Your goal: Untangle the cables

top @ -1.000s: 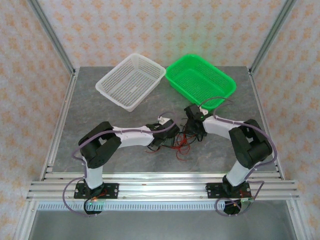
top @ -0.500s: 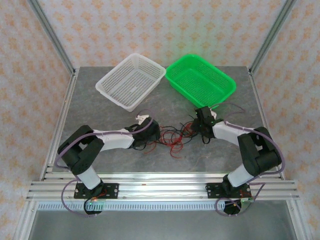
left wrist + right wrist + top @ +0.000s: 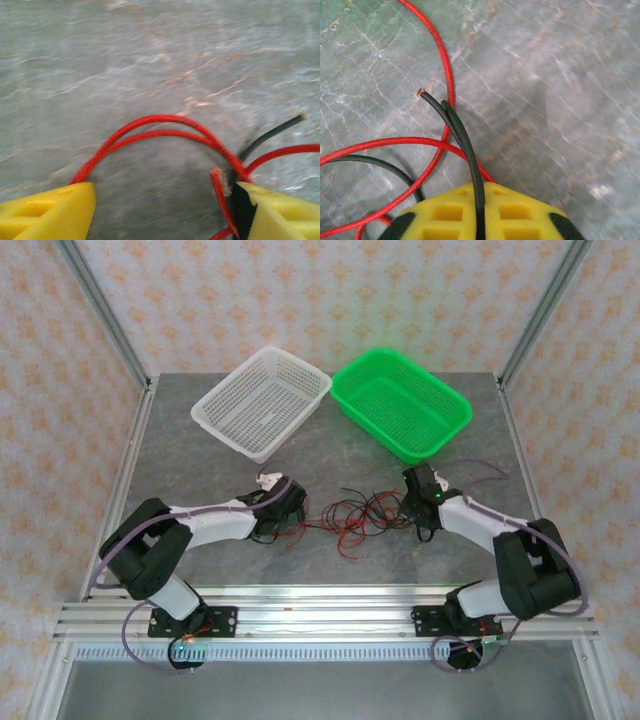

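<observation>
The cables [image 3: 355, 515] lie in a loose red-and-black snarl on the bench [image 3: 180, 455], near its front middle and strung out between the two arms. The right pincer [image 3: 420, 508] is closed hard on them. In its wrist view two black strands [image 3: 462, 137] run side by side into the seam between the yellow pads [image 3: 445, 212], probably to pin that end while the other arm draws loops clear. The left pincer [image 3: 288, 512] stands wide with nothing pinched. A doubled red loop [image 3: 160, 120] arches across the gap, and a cut red end sits against one pad, so it looks placed to close on red alone. From above the strands are too thin to tell which crosses over which, and both wrists cover the ends of the snarl. The left wrist view is blurred. Whether the two gripped black strands are one folded cable or two cannot be told. A white basket [image 3: 262, 403] and a green basket [image 3: 400, 403] sit well behind.
</observation>
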`<action>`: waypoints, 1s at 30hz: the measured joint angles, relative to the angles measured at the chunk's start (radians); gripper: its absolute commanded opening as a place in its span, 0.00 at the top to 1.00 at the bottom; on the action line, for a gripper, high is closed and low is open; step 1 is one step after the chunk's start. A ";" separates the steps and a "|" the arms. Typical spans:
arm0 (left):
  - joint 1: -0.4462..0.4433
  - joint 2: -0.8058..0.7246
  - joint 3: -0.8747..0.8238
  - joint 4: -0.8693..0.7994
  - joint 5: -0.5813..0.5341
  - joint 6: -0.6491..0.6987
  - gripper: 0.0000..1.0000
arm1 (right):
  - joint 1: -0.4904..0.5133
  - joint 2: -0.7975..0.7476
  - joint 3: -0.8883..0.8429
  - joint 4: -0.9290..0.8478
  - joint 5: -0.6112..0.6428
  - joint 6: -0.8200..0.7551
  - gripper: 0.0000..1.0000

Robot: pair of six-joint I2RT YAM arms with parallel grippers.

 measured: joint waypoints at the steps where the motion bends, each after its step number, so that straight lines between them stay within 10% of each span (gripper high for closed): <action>1: -0.003 -0.012 0.000 -0.022 -0.003 0.000 0.23 | 0.000 -0.020 -0.002 -0.013 -0.006 -0.002 0.77; 14: -0.130 -0.091 0.227 -0.241 -0.085 0.020 0.17 | 0.005 -0.309 -0.007 -0.129 -0.108 0.009 0.44; 30: -0.219 0.059 0.331 -0.167 0.055 0.081 0.74 | 0.172 -0.236 0.180 -0.063 -0.225 0.035 0.92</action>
